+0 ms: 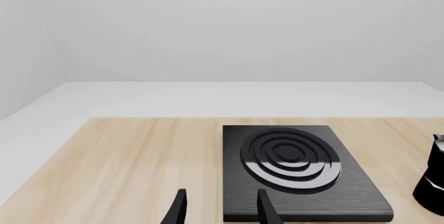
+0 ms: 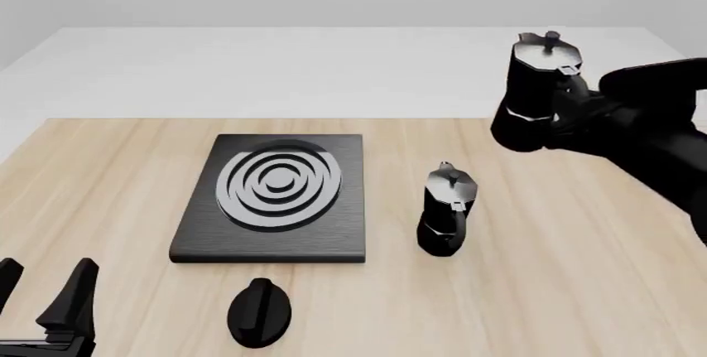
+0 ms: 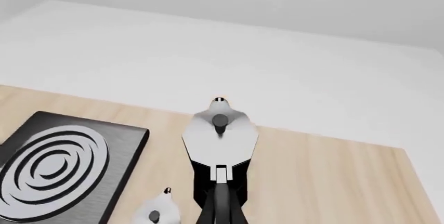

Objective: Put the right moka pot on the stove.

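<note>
The right moka pot (image 2: 536, 92), black with a silver lid, hangs in the air at the far right, well above the table. My right gripper (image 2: 571, 107) is shut on its handle. The right wrist view looks down on its lid (image 3: 220, 129). The stove (image 2: 276, 195), a black slab with silver rings, lies left of centre, apart from the pot. It also shows in the left wrist view (image 1: 291, 167) and the right wrist view (image 3: 59, 169). My left gripper (image 2: 42, 289) is open and empty at the near left, with its fingers (image 1: 179, 209) before the stove's near edge.
A second moka pot (image 2: 445, 212) stands upright on the table just right of the stove. It also shows in the right wrist view (image 3: 156, 212) and the left wrist view (image 1: 433, 180). A small black oval knob (image 2: 258, 311) lies in front of the stove.
</note>
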### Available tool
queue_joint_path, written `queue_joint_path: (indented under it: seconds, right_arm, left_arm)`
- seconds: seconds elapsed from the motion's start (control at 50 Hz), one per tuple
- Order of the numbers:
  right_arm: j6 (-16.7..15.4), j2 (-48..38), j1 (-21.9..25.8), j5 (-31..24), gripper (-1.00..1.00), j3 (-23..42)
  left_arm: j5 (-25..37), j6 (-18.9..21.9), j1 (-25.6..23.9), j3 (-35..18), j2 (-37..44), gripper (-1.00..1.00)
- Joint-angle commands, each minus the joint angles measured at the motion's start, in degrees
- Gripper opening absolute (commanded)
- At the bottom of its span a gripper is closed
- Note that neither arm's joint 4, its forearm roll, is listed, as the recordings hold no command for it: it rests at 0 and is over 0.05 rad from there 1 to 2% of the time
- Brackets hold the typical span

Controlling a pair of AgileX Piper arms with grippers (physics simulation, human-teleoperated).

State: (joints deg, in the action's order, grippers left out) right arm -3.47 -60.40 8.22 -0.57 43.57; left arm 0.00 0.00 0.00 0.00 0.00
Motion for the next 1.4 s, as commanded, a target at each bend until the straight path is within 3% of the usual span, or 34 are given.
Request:
queue_joint_path:
  seconds: [0.02, 0.34, 0.38, 0.44, 0.52, 0.7, 0.82, 0.86, 1.28, 1.32, 1.4]
  right_arm:
    - [0.2, -2.8, 3.5, -0.8, -1.00, 7.6]
    - [-0.3, -11.6, 10.7, 0.6, -1.00, 13.8]
    - [-2.6, -12.9, 12.3, 1.1, -1.00, 14.5]
    - [-0.1, -14.1, 14.7, 0.9, -1.00, 15.6]
    - [-1.4, -15.9, 15.8, 1.7, -1.00, 16.6]
    - [1.6, -18.7, 21.6, 1.2, -1.00, 20.3]
    - [0.9, -21.4, 23.4, 1.7, -1.00, 22.2]
    - [-0.7, -22.2, 23.9, 2.3, -1.00, 22.8]
    - [1.2, -30.7, 29.2, 3.1, -1.00, 29.9]
    - [-0.7, -32.0, 28.3, 3.0, -1.00, 30.4]
    - [1.0, -33.1, 29.5, 3.9, -1.00, 30.7]
  left_arm:
    - [0.0, 0.0, 0.0, 0.0, 0.0, 1.00]
    - [0.0, 0.0, 0.0, 0.0, 0.0, 1.00]
    - [0.0, 0.0, 0.0, 0.0, 0.0, 1.00]
    - [0.0, 0.0, 0.0, 0.0, 0.0, 1.00]
    - [0.0, 0.0, 0.0, 0.0, 0.0, 1.00]
    - [0.0, 0.0, 0.0, 0.0, 0.0, 1.00]
    - [0.0, 0.0, 0.0, 0.0, 0.0, 1.00]
    - [0.0, 0.0, 0.0, 0.0, 0.0, 1.00]
    - [0.0, 0.0, 0.0, 0.0, 0.0, 1.00]
    - [0.0, 0.0, 0.0, 0.0, 0.0, 1.00]
    - [0.0, 0.0, 0.0, 0.0, 0.0, 1.00]
